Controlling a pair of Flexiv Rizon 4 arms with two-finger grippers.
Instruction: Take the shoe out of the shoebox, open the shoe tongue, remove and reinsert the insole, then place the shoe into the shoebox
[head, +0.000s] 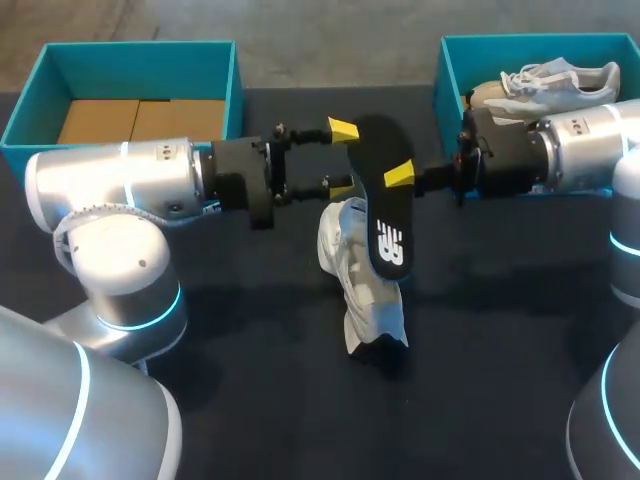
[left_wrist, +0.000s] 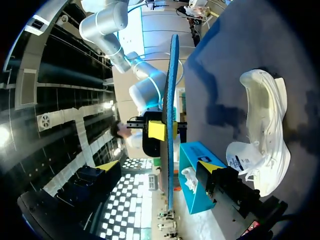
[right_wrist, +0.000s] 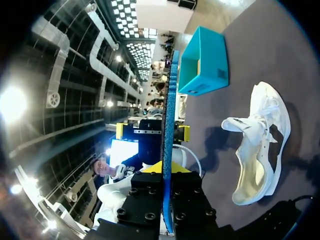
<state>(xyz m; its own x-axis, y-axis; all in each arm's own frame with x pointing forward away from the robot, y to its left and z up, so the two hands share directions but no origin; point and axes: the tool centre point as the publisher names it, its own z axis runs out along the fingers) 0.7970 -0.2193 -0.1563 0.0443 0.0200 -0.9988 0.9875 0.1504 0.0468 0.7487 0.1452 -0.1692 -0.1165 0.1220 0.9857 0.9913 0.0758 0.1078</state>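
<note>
A black insole (head: 385, 205) hangs upright over the middle of the table, with my right gripper (head: 402, 176) shut on its edge from the right. In the right wrist view the insole (right_wrist: 167, 115) shows edge-on between my right gripper's (right_wrist: 166, 172) fingers. My left gripper (head: 342, 157) is level with it on the left and open. In the left wrist view the insole (left_wrist: 171, 110) stands between the spread fingers of the left gripper (left_wrist: 160, 167), and neither finger touches it. A white shoe (head: 360, 285) lies on the dark table below the insole, also seen as the shoe (left_wrist: 265, 135) and the shoe (right_wrist: 260, 145).
A teal shoebox (head: 215, 70) with a brown cardboard bottom stands at the back left. A second teal shoebox (head: 450, 75) at the back right holds another pale shoe (head: 560, 82), and my right arm passes in front of it.
</note>
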